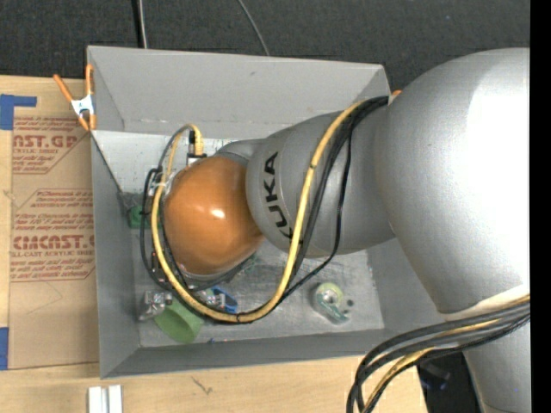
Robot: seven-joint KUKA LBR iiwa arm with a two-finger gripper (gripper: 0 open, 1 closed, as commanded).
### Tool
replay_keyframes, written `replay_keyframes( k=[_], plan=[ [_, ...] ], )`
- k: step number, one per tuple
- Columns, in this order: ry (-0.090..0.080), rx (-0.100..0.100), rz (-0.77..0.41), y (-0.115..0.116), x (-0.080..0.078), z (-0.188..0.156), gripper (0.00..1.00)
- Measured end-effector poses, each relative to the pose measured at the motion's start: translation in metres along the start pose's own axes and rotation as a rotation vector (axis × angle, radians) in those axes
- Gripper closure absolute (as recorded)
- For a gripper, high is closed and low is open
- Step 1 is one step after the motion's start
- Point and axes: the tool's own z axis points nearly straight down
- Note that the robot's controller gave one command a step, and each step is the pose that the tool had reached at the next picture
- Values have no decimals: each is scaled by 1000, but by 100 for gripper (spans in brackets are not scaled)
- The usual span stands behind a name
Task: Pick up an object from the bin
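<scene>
A green, wedge-shaped soft thing point(181, 323) lies at the bin's front left corner. A small silvery metal piece point(155, 303) sits just to its left. A small blue thing point(225, 298) peeks out from under the arm's orange cover beside them. Towards the front right lies a round, clear thing with a yellow-green middle point(331, 302). Against the left wall a small dark green thing point(135, 216) shows partly.
The arm reaches in from the right, and its orange cover and cables hang over the bin's left half, hiding what lies beneath. Bare floor shows at the front between the blue thing and the round clear thing.
</scene>
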Motion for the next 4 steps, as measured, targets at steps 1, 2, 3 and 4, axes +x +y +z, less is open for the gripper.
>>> replay_keyframes(
  k=[1,2,3,4],
  plan=[
    [-15,-5,2,0,-1,-23,100],
    [-14,-7,3,0,-2,-43,100],
    [-15,-6,5,0,-3,-69,100],
    [-16,-4,6,0,-5,-115,100]
  ],
)
